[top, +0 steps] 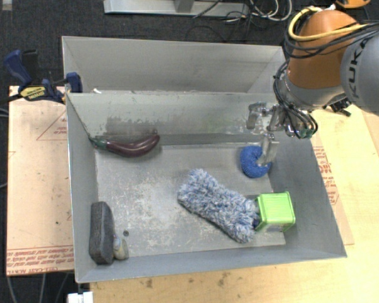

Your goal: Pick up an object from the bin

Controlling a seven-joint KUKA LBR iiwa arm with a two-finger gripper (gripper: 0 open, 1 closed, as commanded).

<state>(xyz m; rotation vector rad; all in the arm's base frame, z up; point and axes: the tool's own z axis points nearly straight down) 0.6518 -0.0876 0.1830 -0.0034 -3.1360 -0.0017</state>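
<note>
Blue rounded lump (252,163) | back-right of bin (177,115), apart from fuzzy grey-blue duster (218,204) | gripper (268,160) tip at its right edge, open or closed: cannot tell | probably light, soft, squashy | best pinched across its middle

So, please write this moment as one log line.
gripper | down at blue round thing | right of bin | grasp unclear

Purple eggplant (129,146), fluffy duster (216,204), green cube (276,210) — grey block (101,232)
</note>
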